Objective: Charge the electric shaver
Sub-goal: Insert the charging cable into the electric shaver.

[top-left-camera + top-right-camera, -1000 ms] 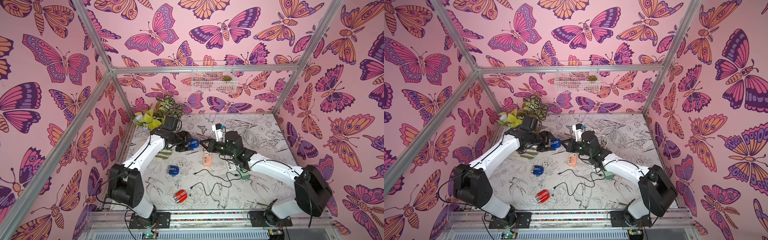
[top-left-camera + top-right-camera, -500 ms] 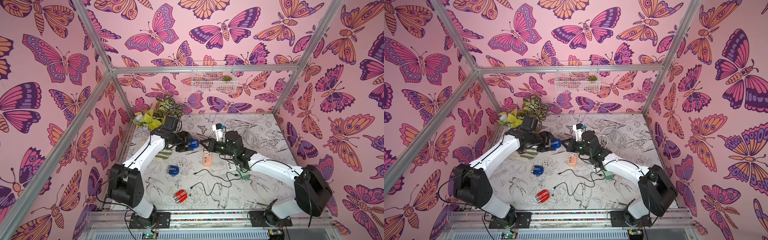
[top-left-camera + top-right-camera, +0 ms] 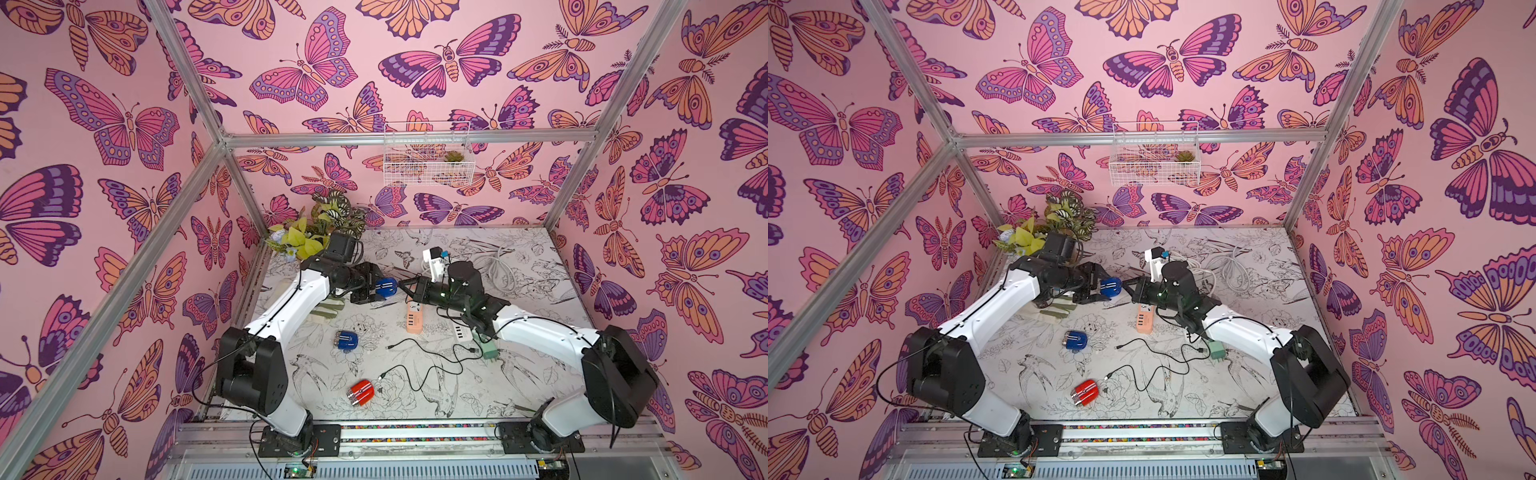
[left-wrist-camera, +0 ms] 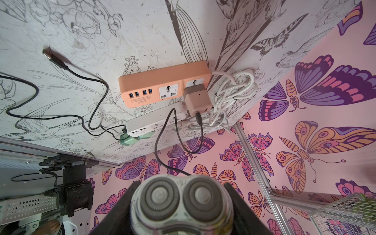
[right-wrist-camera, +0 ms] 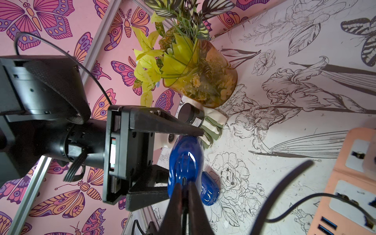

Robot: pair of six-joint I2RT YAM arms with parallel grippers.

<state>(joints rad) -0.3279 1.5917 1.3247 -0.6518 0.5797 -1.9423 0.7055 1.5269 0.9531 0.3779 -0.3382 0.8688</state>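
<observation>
The left pincer grips the blue shaver by its sides and holds it off the worktop, left of centre toward the far side. In the left wrist view its two round heads face the camera between the black fingers. The right pincer is closed, its tips against the shaver's base from the right. In the right wrist view a thin dark piece sits between its fingers; whether it is a plug cannot be told. A black cable runs from a beige adapter toward the back of the shaver. The adapter is plugged into an orange strip lying just nearer than the pincers. Right of it lie a white strip and a green plug. A loose cable curls across the middle. A second blue shaver lies nearer and to the left, and a red shaver nearer again. A vase of leaves stands in the far left corner, and a wire basket hangs on the far wall.
</observation>
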